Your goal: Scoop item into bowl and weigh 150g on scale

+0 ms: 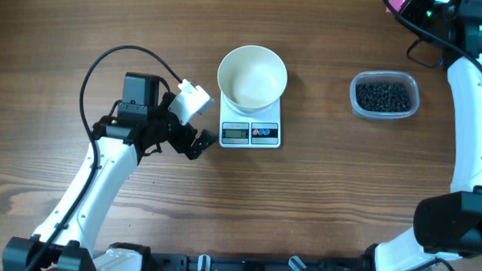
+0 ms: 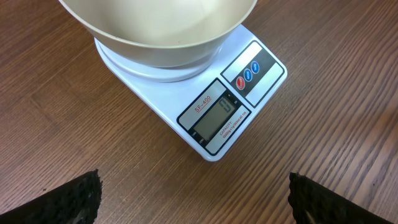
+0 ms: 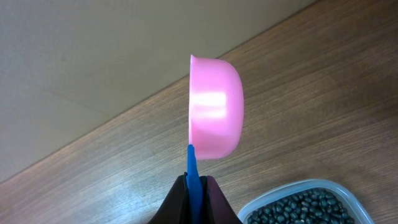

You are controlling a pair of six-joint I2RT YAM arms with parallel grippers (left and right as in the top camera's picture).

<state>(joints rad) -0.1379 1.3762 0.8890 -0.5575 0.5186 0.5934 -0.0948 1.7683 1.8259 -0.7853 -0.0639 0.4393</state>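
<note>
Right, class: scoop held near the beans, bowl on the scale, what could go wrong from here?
The right pincer grips the pink scoop only by its thin blue handle; digging into the beans may twist it.
The tub sits well apart from the bowl, so beans may spill on the way.
The open left pincer near the scale may nudge it.

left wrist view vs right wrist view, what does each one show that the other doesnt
Only the left wrist view: the bowl sitting on the scale, and the open left gripper. Only the right wrist view: the pink scoop, its blue handle pinched in the shut right gripper, and the clear tub of beans at the bottom edge. Both: the wooden table.
</note>
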